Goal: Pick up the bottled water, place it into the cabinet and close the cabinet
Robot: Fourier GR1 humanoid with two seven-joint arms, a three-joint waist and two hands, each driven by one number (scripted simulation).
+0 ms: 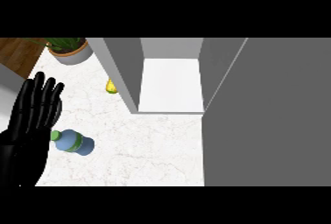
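Your left robot hand [33, 114] was spread flat, fingers straight, holding nothing. The bottled water [73, 142] stood upright on the worktop [149, 148], just beside that robot hand. You needed to curl round its body before lifting toward the open cabinet [169, 83].

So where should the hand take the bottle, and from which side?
Around the blue body, between the green cap and green band. The bottle stands upright on the counter, cap up, so coming in from the side with fingers across its width looks best.
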